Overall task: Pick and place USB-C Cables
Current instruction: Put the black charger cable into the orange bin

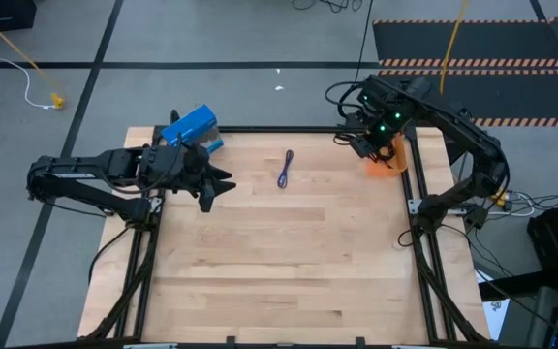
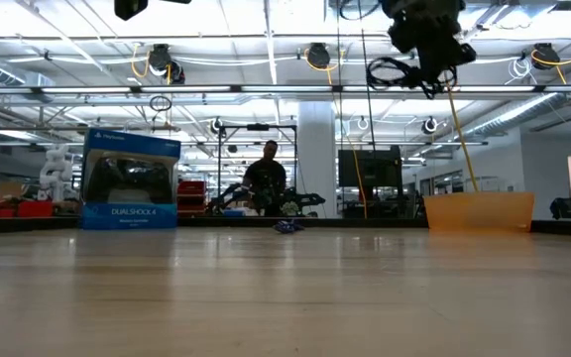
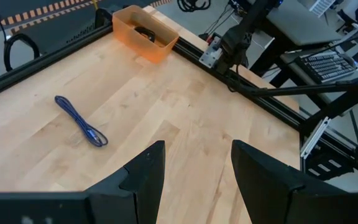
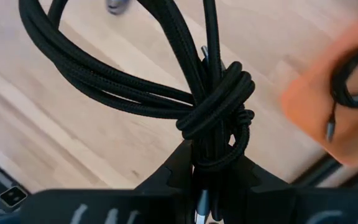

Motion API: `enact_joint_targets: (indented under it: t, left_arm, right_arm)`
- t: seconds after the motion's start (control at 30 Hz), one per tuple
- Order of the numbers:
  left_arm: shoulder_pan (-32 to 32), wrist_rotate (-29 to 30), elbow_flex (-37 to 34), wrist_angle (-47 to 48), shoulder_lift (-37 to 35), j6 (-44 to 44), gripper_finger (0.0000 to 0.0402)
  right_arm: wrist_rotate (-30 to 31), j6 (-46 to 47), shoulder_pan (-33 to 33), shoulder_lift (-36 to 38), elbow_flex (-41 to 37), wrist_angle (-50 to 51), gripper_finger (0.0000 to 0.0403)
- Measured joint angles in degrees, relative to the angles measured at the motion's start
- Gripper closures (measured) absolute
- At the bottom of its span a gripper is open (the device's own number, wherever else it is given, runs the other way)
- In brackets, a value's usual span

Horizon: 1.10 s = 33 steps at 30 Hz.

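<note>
A black USB-C cable [image 4: 135, 74], coiled and wrapped at its middle, hangs in the air with my right gripper [image 4: 213, 171] shut on it. That gripper is at the table's far right, beside an orange bin [image 1: 392, 161]. Another black cable [image 4: 353, 81] lies inside the bin [image 4: 328, 118]. A purple-blue cable [image 1: 286, 168] lies flat on the wood near the far edge, at the middle. My left gripper [image 3: 194, 168] hovers open at the far left of the table, pointing toward the purple-blue cable [image 3: 79, 120], with nothing between its fingers. My right gripper pinches the black cable between its two fingers at the wrapped knot [image 4: 219, 134] where the turns are bound together. The fingers come from above, pointing steeply down. The cable is lifted clear of the table, its loops [image 2: 393, 71] hanging out beside the fingers.
A blue game-controller box [image 1: 190, 126] stands at the far left edge behind my left arm. A black metal frame [image 1: 417, 208] borders the table. A person [image 2: 266, 178] shows in the room beyond the far edge. Bare wood fills the table's middle and near half.
</note>
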<state>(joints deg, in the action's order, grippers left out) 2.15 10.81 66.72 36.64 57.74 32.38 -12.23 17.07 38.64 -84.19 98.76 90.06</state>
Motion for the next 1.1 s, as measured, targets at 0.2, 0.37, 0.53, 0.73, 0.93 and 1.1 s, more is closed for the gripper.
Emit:
enact_joint_targets:
  t: [0.2, 0.37, 0.53, 0.73, 0.93, 1.1]
  left_arm:
    - [0.0, 0.02, 0.0, 0.0, 0.0, 0.11, 0.0215]
    - [-0.53, 0.02, 0.0, 0.0, 0.0, 0.11, 0.0215]
    - [-2.03, 0.07, 0.0, 0.0, 0.0, 0.09, 0.0215]
    - [-3.82, 0.13, 0.0, 0.0, 0.0, -0.15, 0.0215]
    - [-5.14, 0.13, 0.0, -0.06, 0.0, -0.55, 0.0215]
    - [-5.87, 0.07, 0.0, -0.14, 0.0, -0.59, 0.0215]
  right_arm:
    - [0.24, -0.19, 5.82, 1.12, -4.86, -0.03, 0.0369]
    - [1.26, -2.51, 10.93, 1.41, -6.64, 0.0, 0.0369]
    - [5.06, -4.25, 15.85, 1.43, -7.21, -0.15, 0.0369]
    - [8.18, -2.92, 20.71, 1.43, -10.48, -0.04, 0.0369]
    - [9.64, -2.37, 22.42, 1.38, -14.02, -1.43, 0.0369]
    - [10.01, 1.71, 22.37, 1.4, -14.46, -4.33, 0.0369]
